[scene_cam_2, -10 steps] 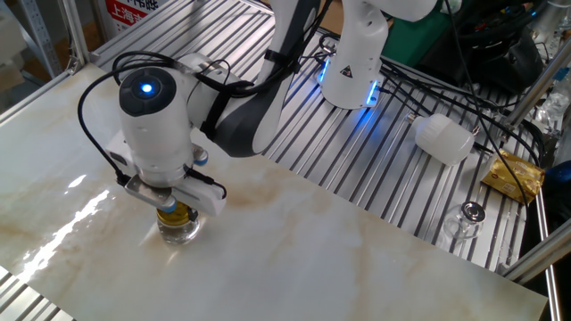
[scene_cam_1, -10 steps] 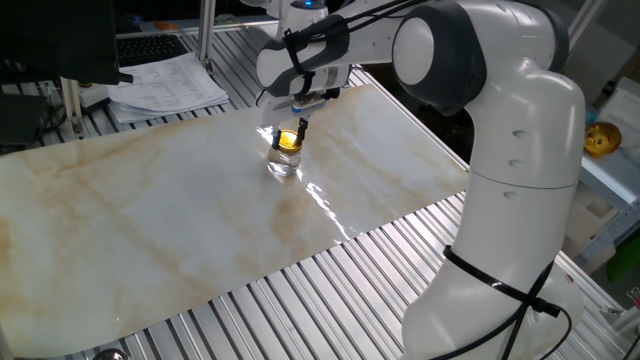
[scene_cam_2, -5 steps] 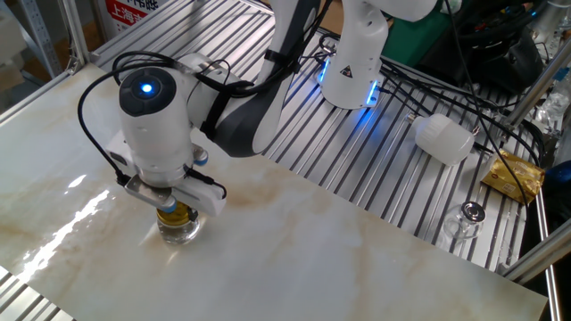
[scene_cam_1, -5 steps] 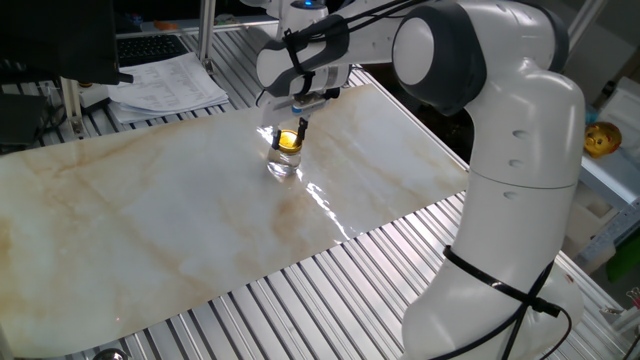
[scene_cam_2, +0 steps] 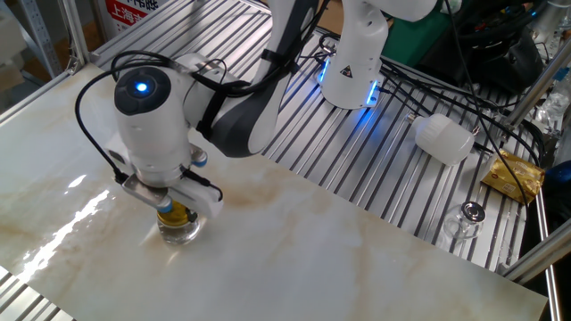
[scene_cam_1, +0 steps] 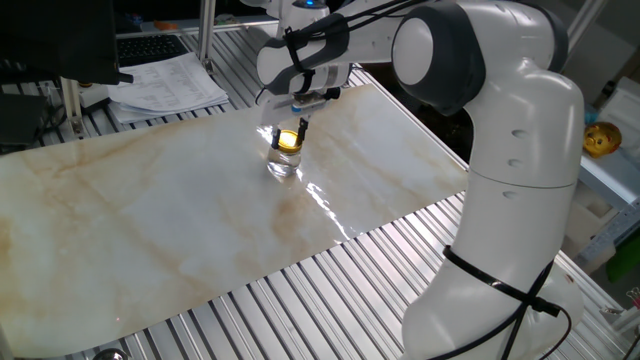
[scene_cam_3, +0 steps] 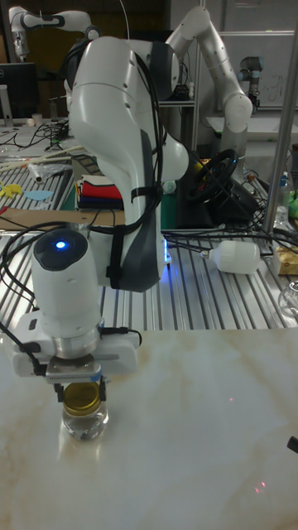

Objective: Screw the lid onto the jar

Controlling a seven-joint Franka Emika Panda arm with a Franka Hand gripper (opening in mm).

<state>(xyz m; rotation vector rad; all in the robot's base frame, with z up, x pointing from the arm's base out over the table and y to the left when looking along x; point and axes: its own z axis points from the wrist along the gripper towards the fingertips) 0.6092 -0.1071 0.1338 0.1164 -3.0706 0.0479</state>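
The jar is small, clear glass, and stands upright on the marble board. The gold lid sits level on its mouth. My gripper points straight down over the jar, with a finger on each side of the lid, shut on it. The fingertips are mostly hidden behind the gripper body in the other fixed view.
Papers lie at the back left, beyond the marble board. A white light bulb, a small glass and a gold packet rest on the slatted table. A round gold object sits on the side shelf.
The gripper's wrist has shifted slightly, as if turning about the lid. The jar stays in place.
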